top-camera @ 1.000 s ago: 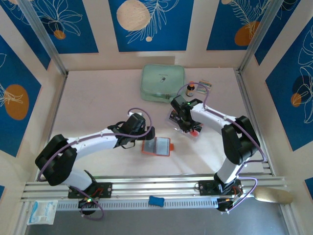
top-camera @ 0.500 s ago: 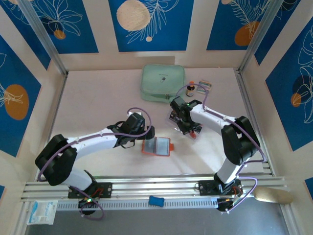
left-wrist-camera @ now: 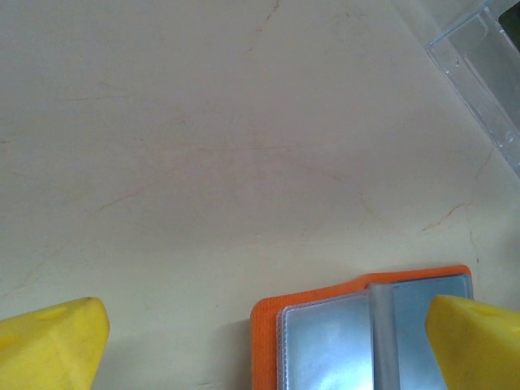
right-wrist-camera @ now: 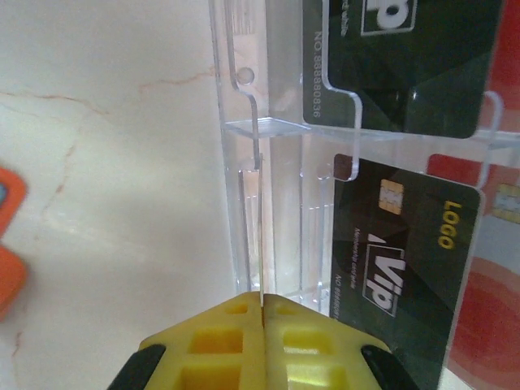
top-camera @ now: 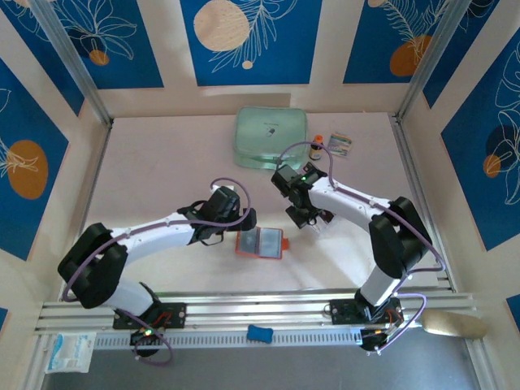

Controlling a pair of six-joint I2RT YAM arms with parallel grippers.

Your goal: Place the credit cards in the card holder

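Pale marbled tabletop (top-camera: 162, 162) between blue-patterned walls. Small square orange leather-like card holder (top-camera: 261, 242) lies open, grey sleeves up. My left gripper (left-wrist-camera: 262, 340) hangs over its far left corner, yellow fingers spread wide and empty. Right of the holder, a clear plastic compartment tray (right-wrist-camera: 236, 203) carries the dark rectangular credit cards (right-wrist-camera: 398, 268). Within the last second my right gripper (right-wrist-camera: 262, 313) has clenched there on a thin pale edge, card or divider I cannot tell. I judge the first pick barely begun
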